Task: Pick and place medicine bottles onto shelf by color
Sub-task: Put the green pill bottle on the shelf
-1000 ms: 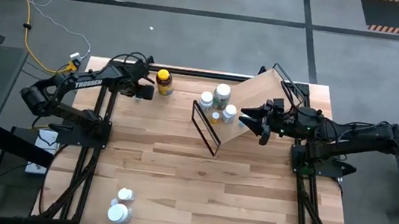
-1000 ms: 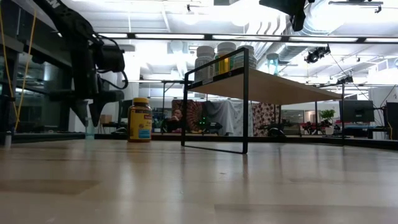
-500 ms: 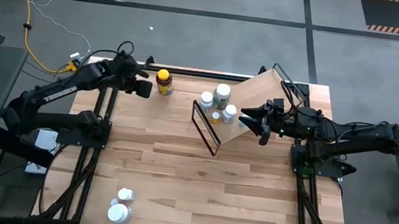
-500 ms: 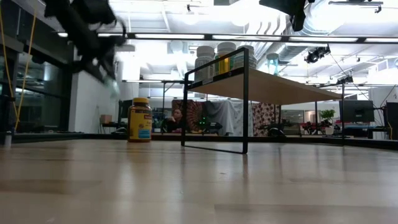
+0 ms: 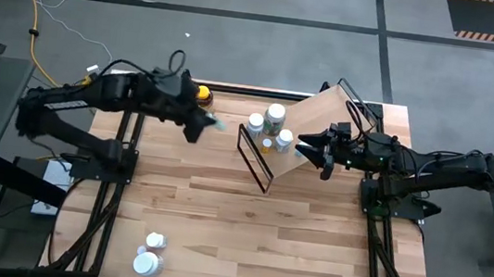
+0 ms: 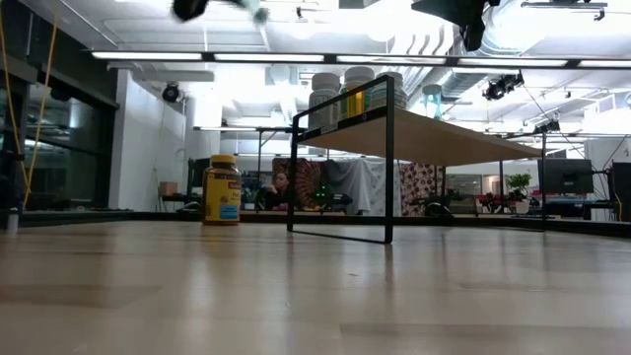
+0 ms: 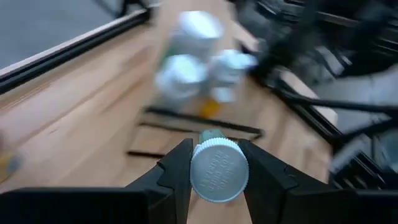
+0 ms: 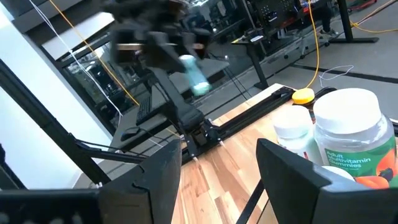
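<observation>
Bottle [image 7: 218,171], small with a pale ribbed cap, sits pinched between the jaws of the left gripper [image 5: 200,125], carried in the air over the far part of the surface [image 5: 247,222], between the amber bottle [image 6: 221,189] near the far edge and the shelf [image 5: 308,132]. On that shelf stand several white bottles [image 5: 274,115] at its left end. The right gripper [image 5: 307,145] hangs just beside them with jaws spread and empty.
</observation>
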Tool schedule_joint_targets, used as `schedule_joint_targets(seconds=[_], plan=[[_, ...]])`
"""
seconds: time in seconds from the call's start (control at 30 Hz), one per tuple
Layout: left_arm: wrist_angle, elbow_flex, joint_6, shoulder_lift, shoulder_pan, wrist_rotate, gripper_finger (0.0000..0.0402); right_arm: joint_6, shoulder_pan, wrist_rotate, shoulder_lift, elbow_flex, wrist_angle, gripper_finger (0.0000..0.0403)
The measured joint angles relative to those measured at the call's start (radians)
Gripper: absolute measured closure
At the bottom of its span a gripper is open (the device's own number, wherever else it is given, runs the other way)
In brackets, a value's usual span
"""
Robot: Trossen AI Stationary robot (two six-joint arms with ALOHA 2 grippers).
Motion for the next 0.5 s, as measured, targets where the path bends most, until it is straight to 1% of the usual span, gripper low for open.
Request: schedule_joint_targets(seconds=[0.13,0.27,0.37,0.5], plan=[[-0.052,0.198,0.091,0.157,-0.105,-0.031,0.0297,0.000,0.000,0.010,0.000,0.000,0.000,0.0203],[-0.144,0.371,0.230,0.315,-0.157,-0.078,0.0297,0.007,0.000,0.011,0.000,0.000,0.001,0.0203],[-0.209,0.448,0.294,0.417,-0.167,-0.089,0.0292,0.007,0.000,0.012,0.000,0.000,0.001,0.0203],[-0.229,0.496,0.352,0.517,-0.166,-0.094,0.0287,0.007,0.000,0.014,0.000,0.000,0.001,0.0203]])
